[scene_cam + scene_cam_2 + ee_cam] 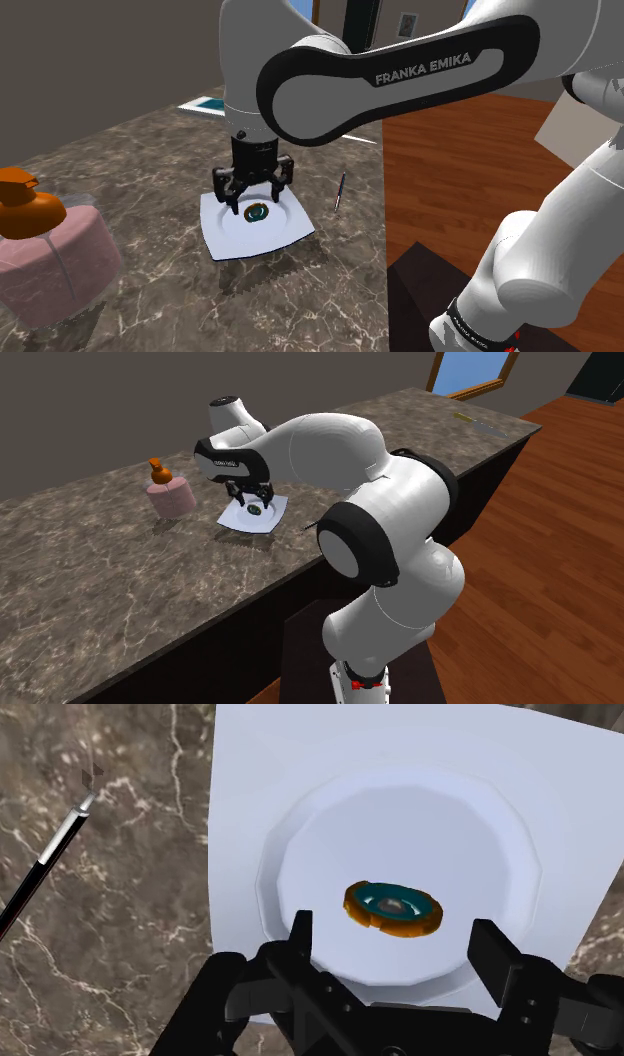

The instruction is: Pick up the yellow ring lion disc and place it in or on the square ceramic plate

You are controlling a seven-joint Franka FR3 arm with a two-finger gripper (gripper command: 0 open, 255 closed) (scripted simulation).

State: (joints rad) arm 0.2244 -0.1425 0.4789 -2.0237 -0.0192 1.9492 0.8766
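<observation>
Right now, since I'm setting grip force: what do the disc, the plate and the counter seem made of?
Disc: orange-brown ring, teal centre with bright highlights; glossy, maybe plastic or glaze. Plate: plain white, smooth, softly shaded; material left open, ceramic possible. Counter: dark brown with pale veins, looks like polished marble-type stone.

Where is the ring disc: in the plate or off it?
In it. The disc lies flat in the round well of the white plate, under the open gripper.

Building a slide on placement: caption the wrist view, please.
Open end effector poised over the orange-rimmed teal disc in the round well of the white square plate, on a dark marble counter.
</observation>
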